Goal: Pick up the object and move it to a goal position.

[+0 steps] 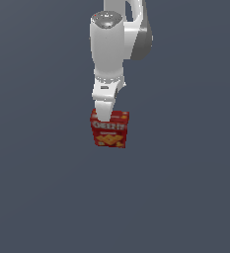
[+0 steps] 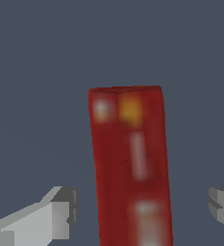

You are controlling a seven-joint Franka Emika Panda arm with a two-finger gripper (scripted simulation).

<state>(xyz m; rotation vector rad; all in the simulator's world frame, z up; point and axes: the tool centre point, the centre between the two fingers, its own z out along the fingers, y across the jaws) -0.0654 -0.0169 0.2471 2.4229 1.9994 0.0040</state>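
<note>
Claw (image 2: 142, 211) spread wide, gripping nothing yet, straddling the Cheez-It box (image 2: 130, 163) with gaps either side. Box upright on the grey floor (image 1: 37, 197), right under the wrist, long axis running between the fingers (image 2: 60, 214).

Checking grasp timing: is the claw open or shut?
Open: the claw fingers stand apart either side of the red rectangular Cheez-It box, gaps showing.

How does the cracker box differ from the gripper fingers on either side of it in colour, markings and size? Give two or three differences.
The cracker box is red; the gripper fingers are grey and white. The box carries lettering and pictured crackers in the exterior view; the fingers are plain. In the wrist view the box looks taller than either finger. The fingers stand apart from it, not touching.
</note>
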